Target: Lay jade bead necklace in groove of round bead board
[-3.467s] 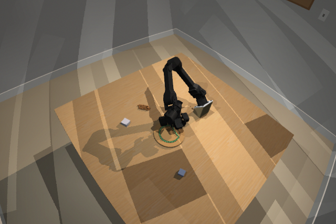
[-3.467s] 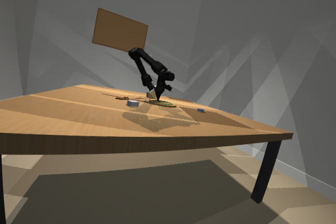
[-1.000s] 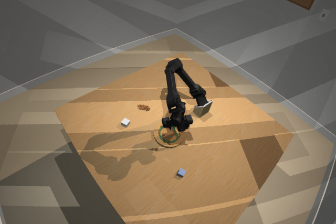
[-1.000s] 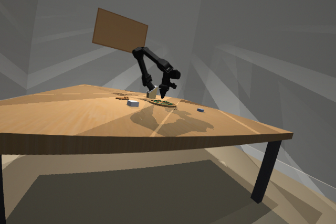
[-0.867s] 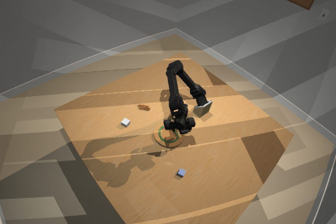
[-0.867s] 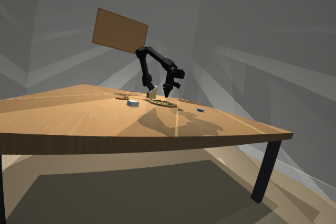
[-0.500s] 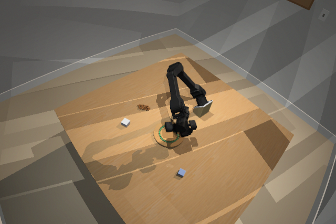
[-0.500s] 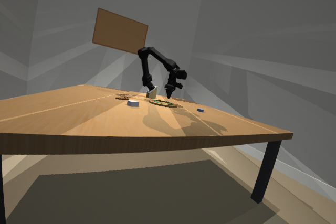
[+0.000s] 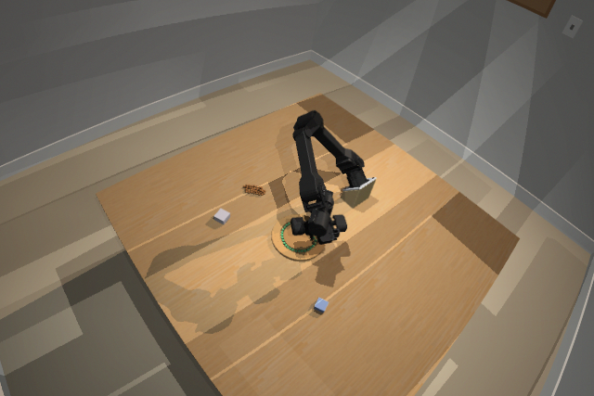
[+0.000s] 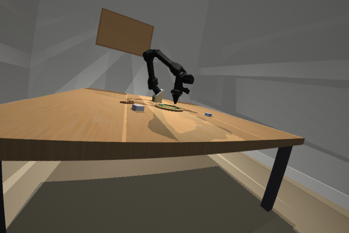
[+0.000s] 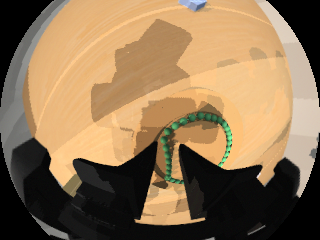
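Observation:
The jade bead necklace (image 9: 284, 233) (image 10: 169, 107) (image 11: 223, 130) lies as a green ring on the round bead board (image 9: 288, 252) (image 10: 180, 109) (image 11: 196, 143) near the middle of the table. My gripper (image 9: 312, 238) (image 10: 175, 101) (image 11: 168, 146) points straight down over the board's near-arm edge, its tips just above the ring. The fingers are drawn close with a narrow gap between them. In the wrist view a stretch of beads shows below that gap, lying on the board and not held. In the top view the wrist hides part of the ring.
A brown bead string (image 9: 253, 189) (image 10: 126, 102) lies to the left behind the board. A grey block (image 9: 221, 215) (image 10: 138, 107) sits left of it, and a blue block (image 9: 320, 305) (image 10: 208, 114) (image 11: 192, 2) sits nearer the front. The arm's base (image 9: 358, 190) (image 10: 158, 95) stands just behind the board.

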Tool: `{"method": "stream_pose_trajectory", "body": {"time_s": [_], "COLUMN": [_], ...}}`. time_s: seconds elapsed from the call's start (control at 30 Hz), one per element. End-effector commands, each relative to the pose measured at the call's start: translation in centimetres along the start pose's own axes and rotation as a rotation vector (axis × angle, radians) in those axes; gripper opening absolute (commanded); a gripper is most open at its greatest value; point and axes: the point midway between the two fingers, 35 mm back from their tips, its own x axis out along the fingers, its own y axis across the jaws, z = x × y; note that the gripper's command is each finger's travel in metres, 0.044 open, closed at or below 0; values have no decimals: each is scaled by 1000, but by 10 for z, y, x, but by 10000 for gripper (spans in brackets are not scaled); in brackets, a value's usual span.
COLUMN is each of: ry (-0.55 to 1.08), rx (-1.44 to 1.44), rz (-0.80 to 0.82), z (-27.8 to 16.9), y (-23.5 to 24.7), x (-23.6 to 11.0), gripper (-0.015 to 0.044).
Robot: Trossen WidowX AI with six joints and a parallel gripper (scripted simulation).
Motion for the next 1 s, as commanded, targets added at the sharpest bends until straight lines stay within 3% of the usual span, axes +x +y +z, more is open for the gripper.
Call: {"method": "stream_pose_trajectory", "body": {"time_s": [0.0,0.5,0.67,0.97], "ry": [12,16,9,9], "rx": [-15,-18,-8,-8], "rz": [-2,-1,3,3], "z": [-2,-2,-1,-1], "y": [3,4,3,3], "x": [10,22,19,19], "gripper": [120,120,0,0]}}
